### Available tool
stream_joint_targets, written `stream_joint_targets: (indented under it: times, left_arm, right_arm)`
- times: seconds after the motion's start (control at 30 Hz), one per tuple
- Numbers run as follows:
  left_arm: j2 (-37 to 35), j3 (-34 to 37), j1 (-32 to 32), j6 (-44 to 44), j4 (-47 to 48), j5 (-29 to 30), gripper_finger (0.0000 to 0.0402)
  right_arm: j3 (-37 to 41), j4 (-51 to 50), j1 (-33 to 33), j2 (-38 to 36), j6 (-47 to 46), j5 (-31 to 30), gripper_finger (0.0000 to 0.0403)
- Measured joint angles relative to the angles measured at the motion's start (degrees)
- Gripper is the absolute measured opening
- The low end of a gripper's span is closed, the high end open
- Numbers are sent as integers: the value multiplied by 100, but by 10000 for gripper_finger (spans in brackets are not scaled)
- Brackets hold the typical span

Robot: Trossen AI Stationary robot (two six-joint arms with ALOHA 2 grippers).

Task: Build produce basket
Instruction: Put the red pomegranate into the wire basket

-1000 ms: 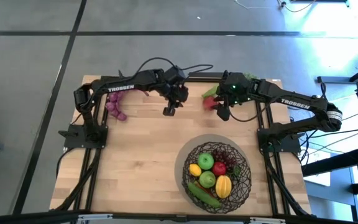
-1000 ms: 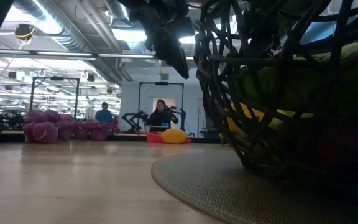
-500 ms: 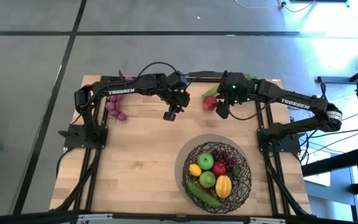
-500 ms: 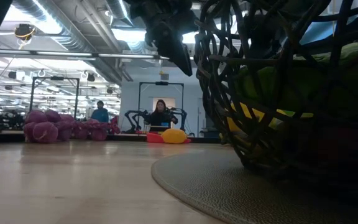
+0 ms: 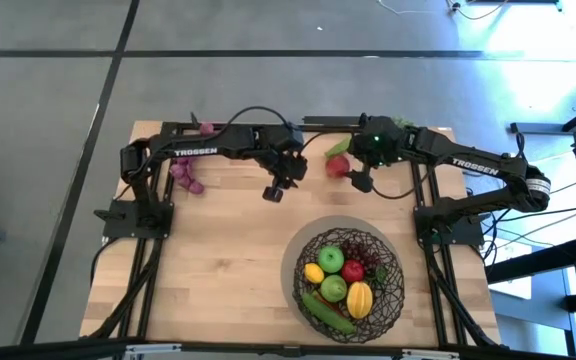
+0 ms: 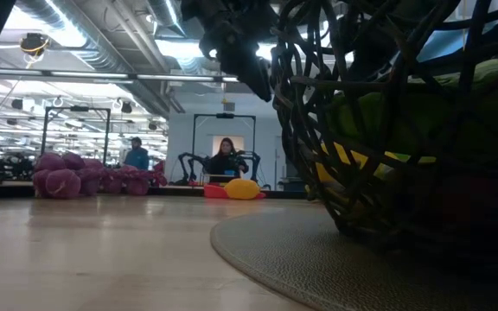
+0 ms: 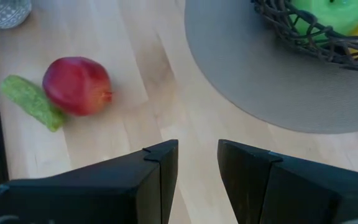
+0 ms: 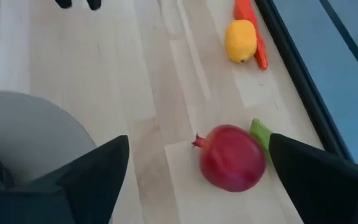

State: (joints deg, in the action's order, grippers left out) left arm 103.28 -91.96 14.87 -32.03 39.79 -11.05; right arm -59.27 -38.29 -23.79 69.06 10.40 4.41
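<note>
Right tool (image 5: 360, 183) hung with its fingers (image 8: 86, 180) spread wide and nothing between them, poised above a red pomegranate-like fruit (image 8: 232, 157) without touching it. A green vegetable (image 8: 261, 132) lay against that fruit, by the bench's (image 5: 218, 260) top edge in the high view. Left tool (image 5: 274, 192) hovered near the upper middle of that frame, its fingers (image 7: 160, 171) a narrow gap apart and holding nothing.

White lettering reading TROSSEN showed on both arms: on the left arm (image 5: 196, 152) and on the right arm (image 5: 474, 167).

Both arms reached inward along the top of the bench from their bases at the left and right edges, elbows out, tools angled down toward the middle.

A basket (image 5: 393, 290) sat on a round grey mat (image 5: 290, 270) at the lower right of the bench, holding a green apple (image 5: 331, 260), a red apple (image 5: 353, 271), lemons (image 5: 314, 273) and a cucumber (image 5: 326, 312). Purple grapes (image 5: 185, 176) lay at the upper left. In the right wrist view a lemon (image 8: 240, 40) lay touching a carrot (image 8: 249, 25) by the bench's edge.
</note>
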Motion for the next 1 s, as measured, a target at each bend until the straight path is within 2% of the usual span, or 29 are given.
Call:
stream_joint_targets:
  times: [0.2, 0.47, 0.67, 0.83, 0.9, 1.0]
  left_arm:
    - [0, 0, -108, -1, 0, 2, 103]
    - [0, 0, -197, 0, 1, 4, 103]
    - [0, 0, -196, 0, 2, 7, 103]
    - [0, 0, -196, 0, 0, 7, 103]
    - [0, 0, -196, -2, 0, 7, 103]
    - [0, 0, -192, 0, -2, 9, 103]
  right_arm:
    - [0, 35, -3, 0, 84, -290, 379]
    - [0, 9, 0, 0, 95, -249, 380]
    - [0, 146, -2, 24, 1753, -320, 380]
    - [2, 24, -2, 249, 3540, -13, 380]
    - [1, 45, -2, 381, 3926, 47, 380]
    - [2, 139, -8, 622, 3960, 167, 380]
